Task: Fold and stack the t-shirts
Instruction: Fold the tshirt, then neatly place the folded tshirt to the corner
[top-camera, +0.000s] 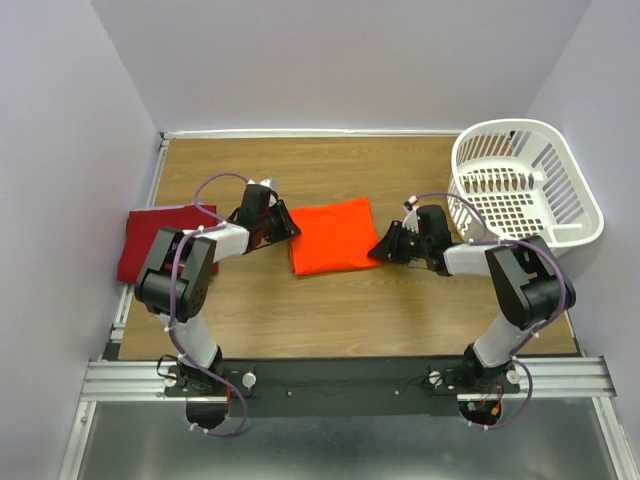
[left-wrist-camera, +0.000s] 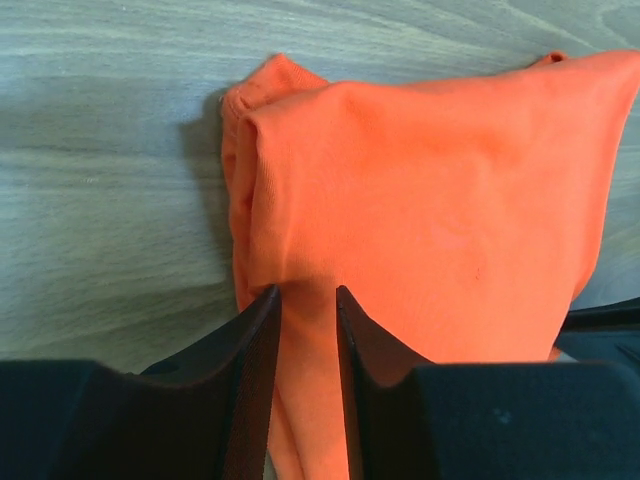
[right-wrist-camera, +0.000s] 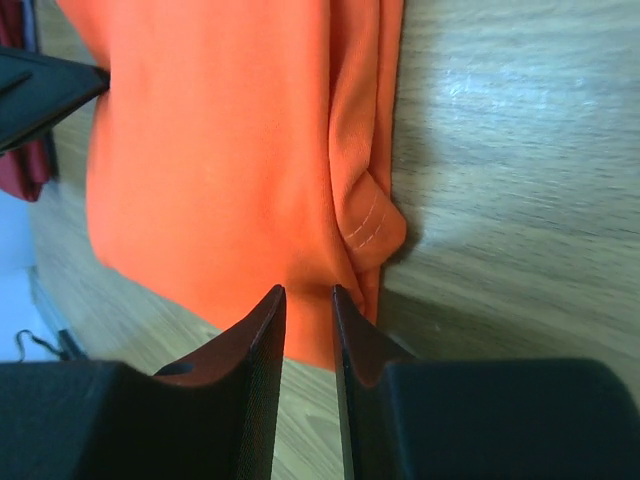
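The bright orange-red t-shirt (top-camera: 330, 235) lies folded into a rough square in the middle of the wooden table (top-camera: 400, 310). My left gripper (top-camera: 285, 228) is at its left edge. In the left wrist view a ridge of the orange cloth (left-wrist-camera: 420, 200) runs between the narrowly parted fingers of the left gripper (left-wrist-camera: 308, 292). My right gripper (top-camera: 378, 250) is at the shirt's right edge, and its parted tips (right-wrist-camera: 308, 290) are at the orange hem (right-wrist-camera: 200, 180). The dark crimson t-shirt (top-camera: 150, 235) lies folded at the far left, partly behind the left arm.
A white lattice laundry basket (top-camera: 590, 215) stands at the back right corner, close behind the right arm. The table's left edge runs just beside the crimson shirt. Walls enclose the back and both sides.
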